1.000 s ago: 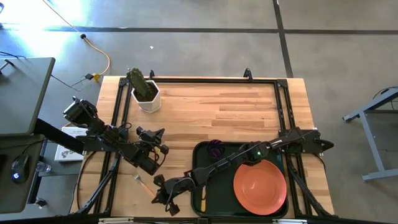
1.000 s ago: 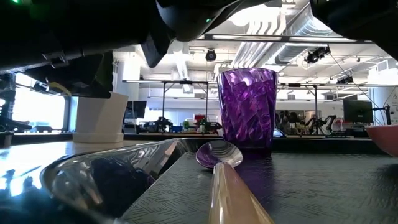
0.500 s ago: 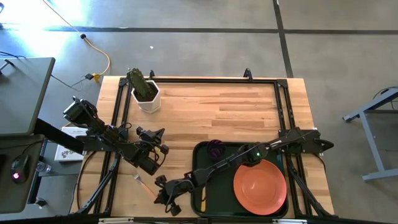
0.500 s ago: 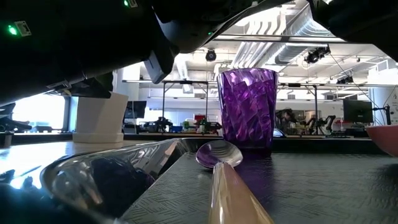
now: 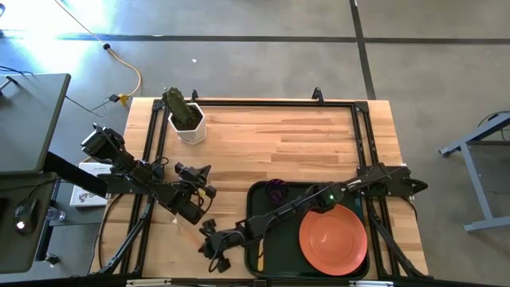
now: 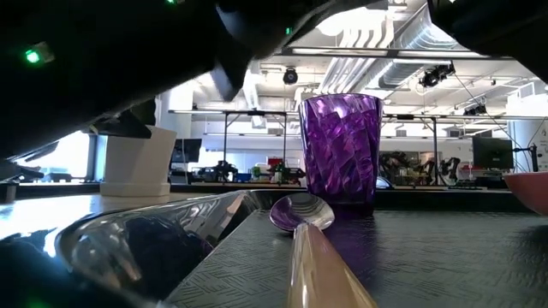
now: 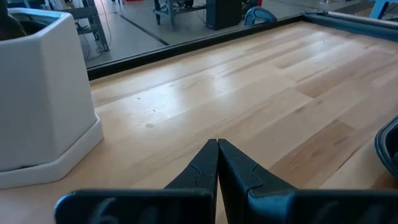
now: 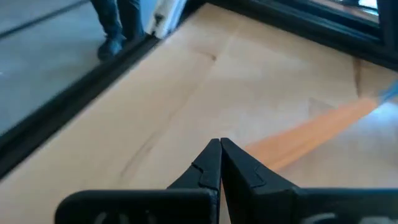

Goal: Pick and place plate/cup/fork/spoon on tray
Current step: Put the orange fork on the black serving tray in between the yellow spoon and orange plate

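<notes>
The fork is at my right gripper, over the bare wood left of the tray; its orange handle (image 8: pixel 311 132) shows in the right wrist view. My right gripper (image 8: pixel 219 146) reaches across the tray to the table's near left (image 5: pixel 205 230) and is shut, its tips at the handle's end. My left gripper (image 7: pixel 217 144) is shut and empty over the wood (image 5: pixel 199 171). The dark green tray (image 5: pixel 252 209) holds the purple cup (image 5: pixel 276 190) upright, the orange plate (image 5: pixel 333 237) flat, and the spoon (image 6: pixel 301 214). My right gripper's shut fingertips (image 8: pixel 227 151) are right at the end of the fork's orange handle (image 8: pixel 256 153), slanting down toward the table's left. I cannot tell whether they touch it.
A white pot with a green plant (image 5: pixel 186 119) stands at the far left; it also shows in the left wrist view (image 7: pixel 40 93). Bare wood lies between the pot and the tray. A black frame rail (image 5: pixel 263 104) runs along the far edge.
My right gripper has moved down and a little toward the table's far side. Its fingers stay shut.
</notes>
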Robot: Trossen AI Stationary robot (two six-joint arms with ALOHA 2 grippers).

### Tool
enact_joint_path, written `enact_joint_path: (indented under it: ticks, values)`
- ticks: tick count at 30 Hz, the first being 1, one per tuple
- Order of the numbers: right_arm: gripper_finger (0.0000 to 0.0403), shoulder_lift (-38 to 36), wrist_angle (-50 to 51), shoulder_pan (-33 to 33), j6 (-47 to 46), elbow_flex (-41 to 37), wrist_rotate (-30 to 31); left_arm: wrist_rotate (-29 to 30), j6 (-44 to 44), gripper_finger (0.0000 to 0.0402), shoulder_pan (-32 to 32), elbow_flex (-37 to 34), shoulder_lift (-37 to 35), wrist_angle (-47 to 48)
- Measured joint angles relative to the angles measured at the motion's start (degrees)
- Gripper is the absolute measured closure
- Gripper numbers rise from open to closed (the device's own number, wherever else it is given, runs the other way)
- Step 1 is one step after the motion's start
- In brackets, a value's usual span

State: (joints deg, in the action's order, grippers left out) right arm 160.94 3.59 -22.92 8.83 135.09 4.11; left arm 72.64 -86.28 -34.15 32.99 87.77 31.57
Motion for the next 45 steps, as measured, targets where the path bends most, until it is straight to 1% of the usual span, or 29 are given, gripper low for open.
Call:
enact_joint_path:
  ticks: [3, 6, 10, 13, 16, 21, 23, 26, 27, 28, 29, 31, 33, 34, 36, 38, 41, 45]
  values:
    - [0.0403, -1.1, 4.8, 0.1, -1.2, 0.0, 3.3, -0.8, 0.5, 0.0401, 0.0, 0.0, 0.0, 0.0]
    - [0.0403, -2.5, 11.4, 0.4, -2.8, 0.1, 5.1, -1.8, 0.5, 0.0401, 0.0, 0.0, 0.0, 0.2]
    - [0.0403, -5.3, 22.1, 0.4, -4.8, 0.1, 6.0, -1.9, 1.0, 0.0401, 0.0, 0.0, 0.0, 0.1]
    - [0.0403, -7.7, 32.1, -0.4, -5.9, -0.3, 6.8, -2.0, 1.0, 0.0401, 0.0, 0.0, 0.0, 0.1]
    - [0.0403, -10.2, 39.5, -1.4, -6.5, -0.4, 6.6, -2.1, 1.0, 0.0401, 0.0, 0.0, 0.0, 0.1]
    - [0.0402, -13.7, 39.3, -2.4, -6.3, -0.2, 8.7, -2.1, 1.0, 0.0401, 0.0, 0.0, 0.0, 0.0]
    - [0.04, -14.0, 40.2, -2.3, -5.9, -0.2, 12.6, -2.1, 0.9, 0.0401, 0.0, 0.0, 0.0, 0.0]
    - [0.0385, -14.1, 44.5, -1.8, -4.1, -0.3, 22.8, -2.6, 0.8, 0.0401, 0.0, 0.0, 0.0, -0.1]
    - [0.0377, -14.2, 46.7, -1.3, -4.2, -0.3, 25.0, -3.2, 0.6, 0.0401, 0.0, 0.1, -0.2, 0.4]
    - [0.0367, -14.2, 48.5, -0.7, -4.5, -0.4, 25.3, -4.6, 0.3, 0.0401, 0.0, 0.4, -0.5, 1.5]
    - [0.0355, -14.2, 49.3, 0.0, -5.2, -0.8, 23.9, -6.2, -0.7, 0.0401, 0.0, 0.8, -0.9, 3.6]
    - [0.0327, -14.0, 50.9, 1.7, -6.4, -1.2, 19.3, -8.6, -5.3, 0.0401, 0.0, 1.9, -1.8, 9.9]
    - [0.0295, -14.0, 50.5, 3.2, -7.4, -1.2, 14.9, -9.3, -10.8, 0.0401, -0.4, 2.9, -2.4, 15.3]
    - [0.0279, -14.0, 49.4, 3.9, -7.7, -1.2, 13.7, -9.2, -12.7, 0.0401, -0.7, 3.4, -2.5, 17.2]
    - [0.0249, -14.0, 46.7, 5.0, -8.9, -1.2, 12.8, -9.1, -15.0, 0.0401, -1.5, 4.3, -2.6, 20.2]
    - [0.0225, -14.0, 43.7, 5.8, -9.7, -1.2, 13.3, -9.2, -15.6, 0.0401, -2.2, 4.8, -2.6, 22.3]
    - [0.0208, -13.8, 38.7, 6.8, -11.3, -2.4, 13.5, -11.4, -16.2, 0.0401, -2.8, 4.2, -2.6, 23.9]
    - [0.0211, -13.5, 32.2, 7.4, -12.8, -6.5, 9.4, -15.1, -19.8, 0.0401, -3.1, 2.4, -2.6, 24.6]
